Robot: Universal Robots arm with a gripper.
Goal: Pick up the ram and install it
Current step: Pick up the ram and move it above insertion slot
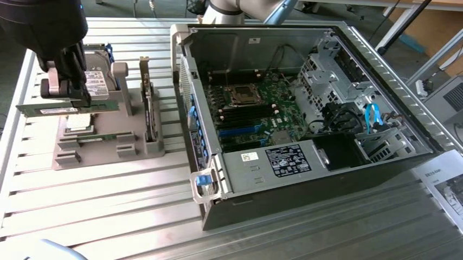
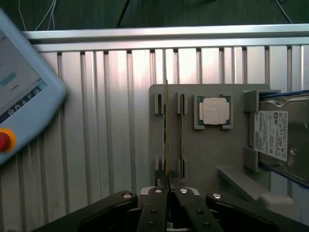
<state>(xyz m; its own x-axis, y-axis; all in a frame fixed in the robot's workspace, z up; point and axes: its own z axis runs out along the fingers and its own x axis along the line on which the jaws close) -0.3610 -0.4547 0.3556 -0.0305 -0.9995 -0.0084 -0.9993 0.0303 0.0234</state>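
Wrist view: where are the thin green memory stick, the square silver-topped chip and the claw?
Thin green ram stick [image 2: 165,126], wrist view, its narrow edge.
Square silver-topped processor chip [image 2: 216,111], wrist view, centre of its metal lid.
Claw [image 2: 167,186], wrist view, between its fingertips.

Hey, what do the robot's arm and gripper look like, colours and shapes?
The gripper has a bulky black body, pale grey side links and slim black fingers. In the wrist view its black linkage bars carry round silver pins. The arm has a pale grey joint and a silver-grey tube.
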